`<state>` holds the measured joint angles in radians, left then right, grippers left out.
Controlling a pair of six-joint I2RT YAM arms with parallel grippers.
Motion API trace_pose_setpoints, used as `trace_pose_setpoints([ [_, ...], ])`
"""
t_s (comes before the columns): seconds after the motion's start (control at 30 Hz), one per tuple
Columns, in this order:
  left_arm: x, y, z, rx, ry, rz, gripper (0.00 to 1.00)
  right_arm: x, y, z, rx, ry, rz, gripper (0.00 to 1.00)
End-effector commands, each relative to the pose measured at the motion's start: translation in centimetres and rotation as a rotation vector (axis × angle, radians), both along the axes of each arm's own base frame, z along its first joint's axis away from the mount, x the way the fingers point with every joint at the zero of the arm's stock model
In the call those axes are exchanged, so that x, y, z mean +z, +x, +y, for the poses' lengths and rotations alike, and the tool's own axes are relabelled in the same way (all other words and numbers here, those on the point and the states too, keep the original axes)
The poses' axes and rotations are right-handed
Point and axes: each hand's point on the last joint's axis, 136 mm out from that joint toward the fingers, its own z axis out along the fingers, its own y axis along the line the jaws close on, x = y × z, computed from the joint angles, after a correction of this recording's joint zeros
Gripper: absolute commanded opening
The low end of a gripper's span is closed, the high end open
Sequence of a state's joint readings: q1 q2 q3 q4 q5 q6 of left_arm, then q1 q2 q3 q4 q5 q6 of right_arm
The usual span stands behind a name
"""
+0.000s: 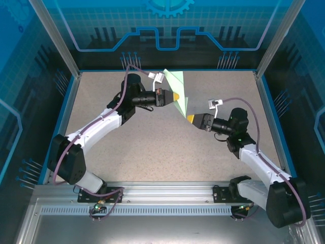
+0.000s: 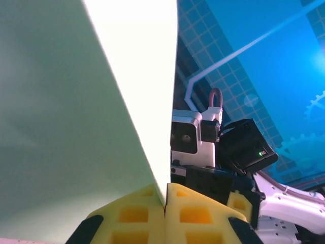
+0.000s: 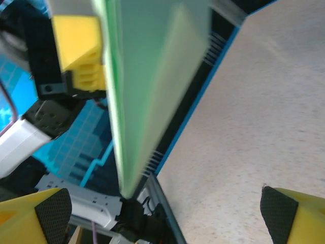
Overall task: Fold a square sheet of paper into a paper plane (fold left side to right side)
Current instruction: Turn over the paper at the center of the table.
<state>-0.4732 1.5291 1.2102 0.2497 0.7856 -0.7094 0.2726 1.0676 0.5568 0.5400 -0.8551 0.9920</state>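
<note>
Noted pale green sheet of paper [image 1: 176,81] [image 2: 76,101] [image 3: 152,76], folded to a narrow pointed shape, raised clear of speckled table [image 1: 152,147] [image 3: 264,101] over its far middle. Standing on edge, point downward toward the right arm.

Clamped at one edge by left gripper [image 1: 177,96] [image 2: 165,203], yellow pads [image 2: 137,216] pressed together on the fold with no gap visible. Same pads seen against the paper from the right wrist [image 3: 81,51].

Found right gripper [image 1: 190,119] [image 3: 165,211] just beside the lower point, fingertips [image 3: 51,213] spread wide apart, holding nothing; contact with the paper cannot be told.

Bounded by blue printed walls [image 1: 30,76] and metal corner posts [image 1: 53,35].
</note>
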Motion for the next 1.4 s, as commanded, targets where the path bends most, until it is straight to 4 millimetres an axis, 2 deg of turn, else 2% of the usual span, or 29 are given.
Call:
trace_pose_setpoints([
  [0.0,2.3,-1.9,-0.6,-0.085,-0.055,-0.054,0.00,3.3,-0.4,1.7,0.065,0.039,-0.102,0.99],
  [0.13,2.4,-2.8,-0.7,-0.112,-0.056,-0.057,0.00,3.6,0.1,2.9,0.096,0.038,-0.102,0.98],
  [0.27,1.6,-3.3,-1.1,-0.125,-0.035,-0.040,0.00,4.1,0.1,3.7,0.126,0.035,-0.122,0.79],
  [0.4,1.3,-3.4,-1.2,-0.131,-0.030,-0.029,0.00,3.7,-0.1,3.8,0.132,0.014,-0.125,0.62],
  [0.7,0.5,-3.5,-1.0,-0.126,-0.001,-0.014,0.00,2.2,-0.6,3.0,0.092,-0.073,-0.122,0.29],
  [0.77,0.2,-3.4,-0.9,-0.120,0.010,-0.012,0.05,1.8,-0.7,2.7,0.079,-0.111,-0.122,0.21],
  [0.87,-0.2,-3.3,-0.6,-0.102,0.047,-0.017,0.22,0.5,-0.8,2.2,0.056,-0.184,-0.090,0.12],
  [0.9,-0.5,-3.2,-0.3,-0.090,0.068,-0.022,0.31,-0.1,-0.8,2.0,0.044,-0.228,-0.080,0.10],
  [1.03,-1.4,-3.0,2.0,-0.004,0.158,-0.040,0.54,-3.7,-1.0,0.3,-0.021,-0.518,-0.038,0.03],
  [1.23,-2.1,-3.8,7.5,0.245,0.341,-0.115,0.71,-6.6,-0.7,-3.5,-0.137,-1.072,-0.112,0.00],
  [1.37,-2.1,-4.2,11.6,0.459,0.417,-0.139,0.77,-7.1,0.4,-5.8,-0.222,-1.479,-0.209,0.00],
])
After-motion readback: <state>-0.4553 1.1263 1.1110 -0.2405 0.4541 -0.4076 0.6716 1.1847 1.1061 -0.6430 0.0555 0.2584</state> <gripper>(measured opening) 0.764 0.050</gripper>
